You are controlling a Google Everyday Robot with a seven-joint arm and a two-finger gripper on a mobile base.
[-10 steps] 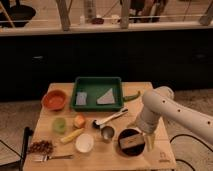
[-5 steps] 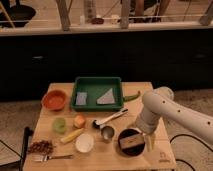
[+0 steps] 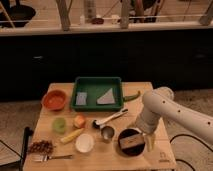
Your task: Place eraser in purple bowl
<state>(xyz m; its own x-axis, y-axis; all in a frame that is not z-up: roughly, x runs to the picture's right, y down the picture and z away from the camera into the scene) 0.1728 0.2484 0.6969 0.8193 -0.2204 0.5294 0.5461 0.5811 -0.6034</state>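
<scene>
- The eraser (image 3: 131,142), a small tan-brown block with a paler band on its face, lies inside the purple bowl (image 3: 123,146), toward the bowl's right half.
- The purple bowl, dark and almost black, sits near the front right of the wooden desk (image 3: 160,155).
- The claw (image 3: 148,141) hangs at the bowl's right rim, just beside the eraser; one pale finger points down past the rim toward the desk.
- Whether the claw is spread or closed cannot be told, and it is unclear whether it touches the eraser.
- The white arm (image 3: 170,112) bends in from the right edge, its elbow above the desk's right side.
- A green tray (image 3: 97,82) stands at the back middle of the desk, holding a grey rectangular pad (image 3: 82,98) on the left and a grey triangular piece (image 3: 106,97) on the right.
- An orange bowl (image 3: 54,99) sits left of the tray.
- A small white bowl (image 3: 84,143) sits near the front, left of the purple bowl.
- A metal cup (image 3: 107,133) stands between the white bowl and the purple bowl, just beside the latter.
- A green cup (image 3: 59,124) stands in front of the orange bowl, with a small orange item (image 3: 79,121) to its right.
- A green pepper (image 3: 132,95) lies just right of the tray.
</scene>
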